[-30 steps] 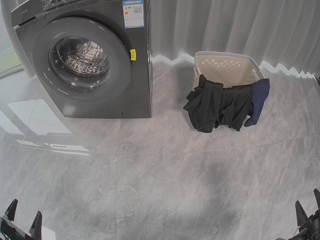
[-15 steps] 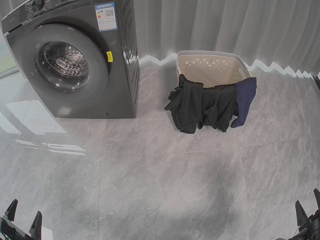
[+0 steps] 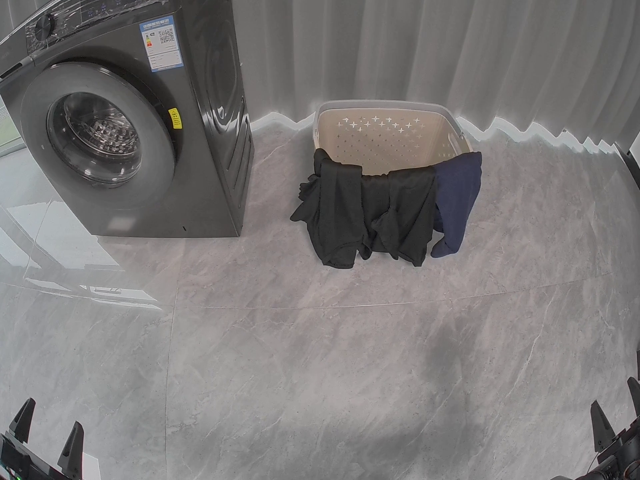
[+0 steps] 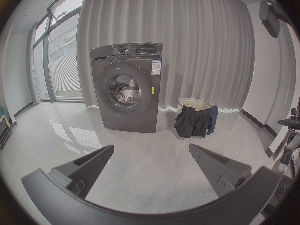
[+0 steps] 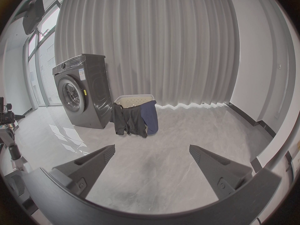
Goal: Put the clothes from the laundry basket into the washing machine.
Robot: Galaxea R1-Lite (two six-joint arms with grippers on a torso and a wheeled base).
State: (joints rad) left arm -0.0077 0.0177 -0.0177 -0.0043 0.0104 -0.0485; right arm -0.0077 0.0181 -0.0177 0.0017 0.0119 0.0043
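Note:
A dark grey washing machine (image 3: 133, 115) (image 4: 126, 86) (image 5: 82, 89) stands at the far left, its round door shut. To its right sits a beige laundry basket (image 3: 387, 131) (image 4: 195, 103) (image 5: 132, 100) on the floor. Black clothes (image 3: 363, 211) (image 4: 191, 125) (image 5: 128, 121) hang over its front rim, with a navy garment (image 3: 459, 198) (image 4: 213, 119) (image 5: 150, 116) beside them. My left gripper (image 3: 47, 431) (image 4: 151, 153) is open low at the near left, far from the basket. My right gripper (image 3: 617, 415) (image 5: 152, 153) is open at the near right, holding nothing.
A grey curtain (image 3: 433, 41) runs along the back wall behind the basket. Bare grey tile floor (image 3: 333, 368) lies between me and the basket. A glass window wall (image 4: 62, 57) is left of the machine.
The whole head view has shifted: the machine and basket now sit further left in the picture, so the camera has turned right. Both grippers have moved too.

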